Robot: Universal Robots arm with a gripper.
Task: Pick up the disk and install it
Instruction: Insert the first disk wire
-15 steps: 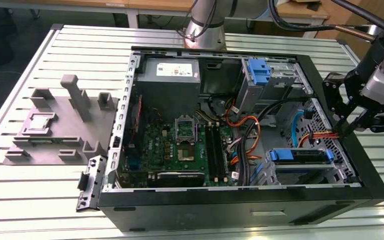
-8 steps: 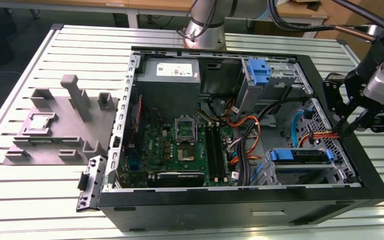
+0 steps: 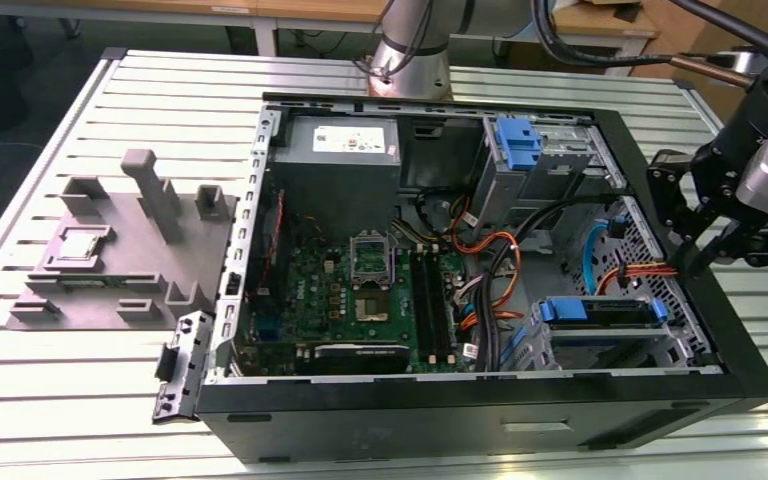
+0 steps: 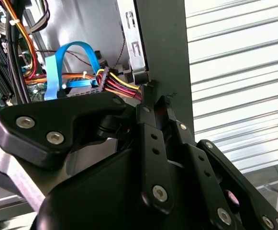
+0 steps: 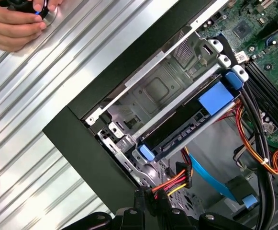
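**A:** Start at the exterior view's left. What's there?

**B:** A grey fixture (image 3: 117, 250) with upright posts, lying on the slatted table (image 3: 64, 400). Just beside it, toward the right, is the open case (image 3: 464, 415), lying on its side.

**A:** And inside?

**B:** A grey power supply (image 3: 337, 150) sits at the far side, with the green board (image 3: 357, 290) in front of it. Orange cables (image 3: 491, 270) run across the middle. A bare blue bracket (image 3: 518, 140) stands in the far bay.

**A:** Where's the disk?

**B:** The disk (image 3: 595, 312) sits in the drive cage at the case's near corner, on the exterior view's right, with its blue carrier facing up. In the first wrist view the disk (image 5: 191, 124) lies slotted in the metal cage, a blue tab at each end.

**A:** The gripper?

**B:** The gripper (image 3: 698, 262) hangs over the case's right wall, tips pointing down, near the disk but apart from it. In the second wrist view the gripper (image 4: 155, 98) is right by the black wall, next to a bundle of red and yellow wires (image 4: 119, 86) and a blue ribbon (image 4: 62, 62).

**A:** Spread or pressed together?

**B:** Neither, it's slightly open. It holds the red and yellow wires.

**A:** Anything else?

**B:** In the first wrist view a hand (image 5: 14, 24) rests on the table outside the case, over a small dark object I can't make out.
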